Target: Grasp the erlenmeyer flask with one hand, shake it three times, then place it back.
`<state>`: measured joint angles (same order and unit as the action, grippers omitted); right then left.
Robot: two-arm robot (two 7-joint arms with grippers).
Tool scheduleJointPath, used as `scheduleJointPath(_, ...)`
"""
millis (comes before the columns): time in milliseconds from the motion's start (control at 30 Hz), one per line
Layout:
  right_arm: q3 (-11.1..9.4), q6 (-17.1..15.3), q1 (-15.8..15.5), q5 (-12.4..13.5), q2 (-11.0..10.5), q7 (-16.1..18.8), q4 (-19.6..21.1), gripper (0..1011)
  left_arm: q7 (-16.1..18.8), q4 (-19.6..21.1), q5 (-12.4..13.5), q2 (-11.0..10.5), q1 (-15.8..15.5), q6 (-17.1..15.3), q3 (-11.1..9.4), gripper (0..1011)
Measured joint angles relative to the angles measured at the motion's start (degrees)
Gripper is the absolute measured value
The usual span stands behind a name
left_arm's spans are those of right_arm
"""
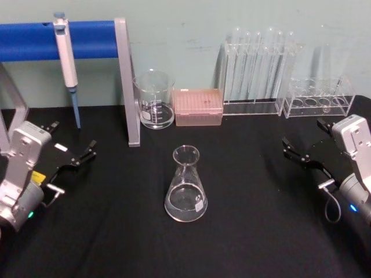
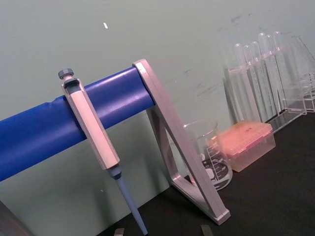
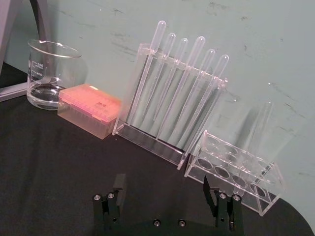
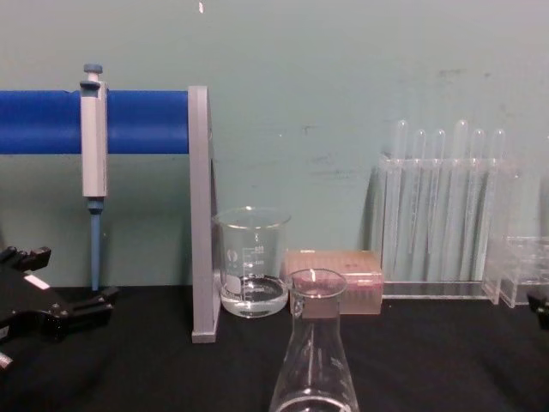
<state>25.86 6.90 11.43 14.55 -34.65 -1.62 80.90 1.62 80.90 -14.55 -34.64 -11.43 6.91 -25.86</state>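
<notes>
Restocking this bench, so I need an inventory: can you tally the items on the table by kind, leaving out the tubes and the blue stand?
Erlenmeyer flask: 1
Beaker: 1
Pipette: 1
Pink tip box: 1
Clear racks: 2
Total: 6

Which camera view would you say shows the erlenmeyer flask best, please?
The head view: the erlenmeyer flask stands whole there. The chest view crops its base; the wrist views face the back wall.
</notes>
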Motion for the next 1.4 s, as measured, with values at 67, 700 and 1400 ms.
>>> scheduleJointPath(67,0.0,0.0,0.0,0.0,0.0,0.0,0.0,1002,0.0,0.0,0.0,0.0,0.0,0.0,0.0,1001)
scheduleJointPath(700,0.0,0.0,0.0,0.0,0.0,0.0,0.0,1002,0.0,0.0,0.0,0.0,0.0,0.0,0.0,1001)
scheduleJointPath(1400,-2.8,1.2,-1.7,-0.4,-0.3,3.7,1.1,1003,0.0,0.0,0.0,0.0,0.0,0.0,0.0,1001)
